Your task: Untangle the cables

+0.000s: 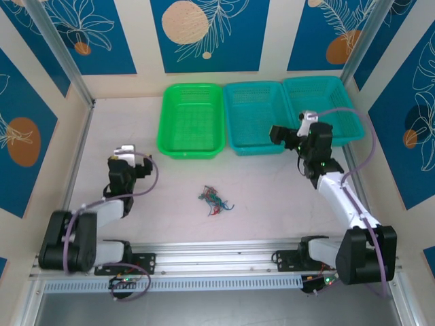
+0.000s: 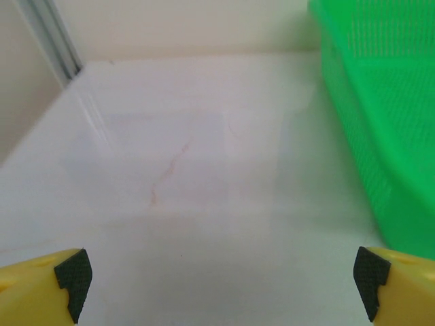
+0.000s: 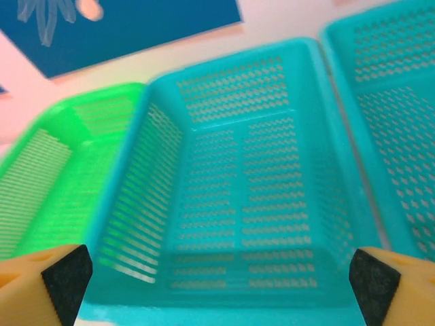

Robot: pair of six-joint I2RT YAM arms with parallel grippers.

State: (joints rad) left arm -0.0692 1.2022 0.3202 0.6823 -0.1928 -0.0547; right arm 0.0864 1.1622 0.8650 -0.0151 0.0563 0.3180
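A small tangle of thin red, blue and green cables [image 1: 215,199] lies on the pale table, midway between the two arms. My left gripper [image 1: 124,155] hovers at the table's left, well left of the tangle; its fingers [image 2: 73,277] stand wide apart over bare table, so it is open and holds nothing. My right gripper [image 1: 280,134] is raised at the near rim of the middle teal basket [image 1: 255,115], far up and right of the tangle. The wrist view shows its fingers [image 3: 66,275] spread wide with nothing between them, looking into that basket [image 3: 241,204].
Three baskets line the back: a green one [image 1: 192,119], the middle teal one, and a second teal one [image 1: 319,105] at the right. The green basket's wall [image 2: 380,122] rises to the right of my left gripper. Walls enclose the table on three sides.
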